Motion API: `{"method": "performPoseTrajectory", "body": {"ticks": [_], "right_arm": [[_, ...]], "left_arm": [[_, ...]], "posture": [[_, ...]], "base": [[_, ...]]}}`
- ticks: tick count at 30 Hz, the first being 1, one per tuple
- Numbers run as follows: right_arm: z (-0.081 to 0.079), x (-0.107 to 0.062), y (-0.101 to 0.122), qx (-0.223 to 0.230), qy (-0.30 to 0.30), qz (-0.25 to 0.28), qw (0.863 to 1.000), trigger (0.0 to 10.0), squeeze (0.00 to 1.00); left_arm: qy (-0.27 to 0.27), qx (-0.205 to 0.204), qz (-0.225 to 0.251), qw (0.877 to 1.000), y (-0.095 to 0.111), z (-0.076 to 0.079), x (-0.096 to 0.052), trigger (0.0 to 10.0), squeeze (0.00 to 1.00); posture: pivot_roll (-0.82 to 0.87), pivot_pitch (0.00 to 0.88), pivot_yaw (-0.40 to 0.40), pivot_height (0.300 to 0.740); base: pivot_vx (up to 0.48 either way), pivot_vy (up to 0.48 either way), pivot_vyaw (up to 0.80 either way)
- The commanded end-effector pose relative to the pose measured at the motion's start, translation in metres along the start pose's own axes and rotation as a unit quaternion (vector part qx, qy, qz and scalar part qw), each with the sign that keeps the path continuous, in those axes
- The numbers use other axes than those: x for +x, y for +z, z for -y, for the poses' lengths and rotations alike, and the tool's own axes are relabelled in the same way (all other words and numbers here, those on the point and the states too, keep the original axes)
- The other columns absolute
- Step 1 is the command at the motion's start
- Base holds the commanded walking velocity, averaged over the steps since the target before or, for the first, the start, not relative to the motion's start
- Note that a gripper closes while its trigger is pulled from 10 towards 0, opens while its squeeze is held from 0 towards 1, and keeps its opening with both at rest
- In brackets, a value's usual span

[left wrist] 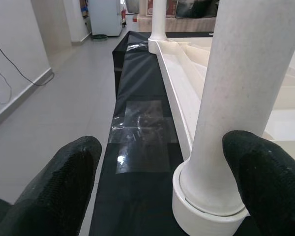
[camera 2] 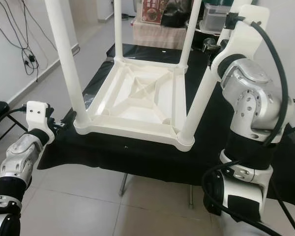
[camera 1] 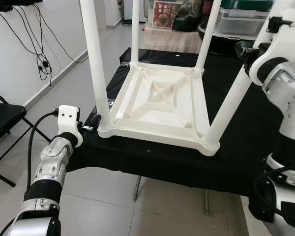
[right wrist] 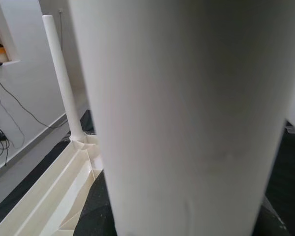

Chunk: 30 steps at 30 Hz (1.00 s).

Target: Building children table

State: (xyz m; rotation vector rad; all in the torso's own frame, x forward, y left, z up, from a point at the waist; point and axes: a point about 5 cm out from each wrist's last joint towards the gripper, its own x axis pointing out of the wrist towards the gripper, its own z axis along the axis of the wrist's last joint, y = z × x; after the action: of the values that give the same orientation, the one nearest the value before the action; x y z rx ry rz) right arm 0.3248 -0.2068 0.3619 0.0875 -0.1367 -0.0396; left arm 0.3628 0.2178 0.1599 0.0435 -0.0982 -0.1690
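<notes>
Right, the white table top (camera 1: 160, 105) lies upside down on my black worktop (camera 1: 152, 160), four legs up. My left end effector (left wrist: 160, 184) spreads open just short of the near-left leg (camera 1: 96, 64). My right end effector (camera 1: 246, 51) is at the near-right leg (camera 1: 231, 105); I cannot tell its grip.

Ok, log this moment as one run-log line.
left claw: open, at near-left leg | right claw: at near-right leg | tabletop: upside down, four legs in

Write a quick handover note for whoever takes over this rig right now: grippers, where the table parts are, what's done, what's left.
Left gripper: open, fingers just short of the near-left leg at its socket, not clamped.
Right gripper: up against the near-right leg; grip can't be judged.
Tabletop lies upside down on the black-covered bench.
Done: all four legs stand in the corner sockets.
Left: probably check seating, then flip it upright.
</notes>
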Motion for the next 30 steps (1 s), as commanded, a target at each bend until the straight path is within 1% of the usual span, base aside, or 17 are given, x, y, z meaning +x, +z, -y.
{"method": "performPoseTrajectory", "body": {"ticks": [1,2,4,5,6,8,10,13,16,20,22,23,24,25,26,28,30], "right_arm": [[-0.010,0.003,-0.017,0.022,0.032,-0.046,0.998,10.0,0.00],[-0.010,0.003,-0.017,0.022,0.032,-0.046,0.998,10.0,0.00],[-0.011,0.003,-0.017,0.023,0.034,-0.048,0.998,10.0,0.00],[-0.011,0.003,-0.017,0.023,0.034,-0.048,0.998,10.0,0.00],[-0.012,0.003,-0.017,0.024,0.036,-0.048,0.998,10.0,0.00],[-0.012,0.003,-0.017,0.025,0.037,-0.048,0.998,10.0,0.00],[-0.013,0.003,-0.018,0.027,0.038,-0.049,0.998,10.0,0.00],[-0.013,0.003,-0.018,0.027,0.038,-0.049,0.998,10.0,0.00],[-0.014,0.003,-0.018,0.029,0.040,-0.049,0.998,10.0,0.00],[-0.014,0.004,-0.018,0.030,0.041,-0.048,0.998,10.0,0.00],[-0.015,0.004,-0.018,0.030,0.041,-0.048,0.998,10.0,0.00],[-0.014,0.004,-0.017,0.031,0.041,-0.048,0.998,10.0,0.00],[-0.014,0.004,-0.017,0.031,0.041,-0.047,0.998,10.0,0.00],[-0.014,0.004,-0.017,0.031,0.041,-0.047,0.998,10.0,0.00],[-0.014,0.004,-0.017,0.031,0.040,-0.046,0.998,10.0,0.00],[-0.013,0.003,-0.014,0.031,0.039,-0.042,0.998,10.0,0.00],[-0.013,0.003,-0.012,0.030,0.039,-0.039,0.998,10.0,0.00]], "left_arm": [[-0.048,-0.011,0.005,0.999,0.002,0.015,0.008,10.0,1.00],[-0.048,-0.011,0.005,0.999,0.002,0.015,0.008,10.0,1.00],[-0.065,-0.015,0.017,0.998,0.006,0.017,0.009,10.0,1.00],[-0.065,-0.015,0.017,0.998,0.006,0.017,0.009,10.0,1.00],[-0.080,-0.018,0.027,0.996,0.010,0.019,0.010,10.0,1.00],[-0.088,-0.020,0.031,0.995,0.011,0.021,0.009,10.0,1.00],[-0.103,-0.014,0.038,0.994,0.015,0.024,0.009,10.0,1.00],[-0.105,-0.011,0.040,0.994,0.015,0.025,0.009,10.0,1.00],[-0.113,-0.011,0.050,0.992,0.022,0.027,0.010,10.0,1.00],[-0.113,-0.004,0.054,0.992,0.024,0.028,0.011,10.0,1.00],[-0.104,0.003,0.054,0.993,0.025,0.027,0.013,10.0,1.00],[-0.081,0.012,0.043,0.996,0.023,0.023,0.016,10.0,0.19],[-0.066,0.018,0.036,0.997,0.022,0.019,0.018,10.0,0.19],[-0.066,0.018,0.036,0.997,0.022,0.019,0.018,10.0,0.19],[-0.052,0.024,0.026,0.998,0.020,0.017,0.020,10.0,0.00],[-0.041,0.034,0.006,0.999,0.015,0.017,0.022,10.0,0.00],[-0.041,0.031,0.001,0.999,0.013,0.019,0.022,10.0,0.00]], "posture": [[-0.19,0.153,-0.066,0.740],[-0.19,0.153,-0.066,0.740],[-0.18,0.149,-0.068,0.740],[-0.18,0.149,-0.068,0.740],[-0.18,0.146,-0.066,0.740],[-0.18,0.144,-0.066,0.740],[-0.18,0.142,-0.065,0.740],[-0.18,0.142,-0.065,0.740],[-0.18,0.141,-0.061,0.740],[-0.18,0.142,-0.060,0.740],[-0.18,0.143,-0.059,0.740],[-0.18,0.145,-0.059,0.740],[-0.18,0.145,-0.059,0.740],[-0.18,0.145,-0.059,0.740],[-0.18,0.143,-0.058,0.740],[-0.18,0.143,-0.056,0.740],[-0.18,0.142,-0.053,0.740]], "base": [[0.000,0.000,0.00],[0.000,0.000,0.00],[0.000,0.000,0.00],[0.000,0.000,0.00],[0.000,0.000,0.00],[0.000,0.000,0.00],[0.000,0.000,0.00],[0.000,0.000,0.00],[0.000,0.000,0.00],[0.000,0.000,0.00],[0.000,0.000,0.00],[0.000,0.000,0.00],[0.000,0.000,0.00],[0.000,0.000,0.00],[0.000,0.000,0.00],[0.000,0.000,0.00],[0.000,0.000,0.00]]}}
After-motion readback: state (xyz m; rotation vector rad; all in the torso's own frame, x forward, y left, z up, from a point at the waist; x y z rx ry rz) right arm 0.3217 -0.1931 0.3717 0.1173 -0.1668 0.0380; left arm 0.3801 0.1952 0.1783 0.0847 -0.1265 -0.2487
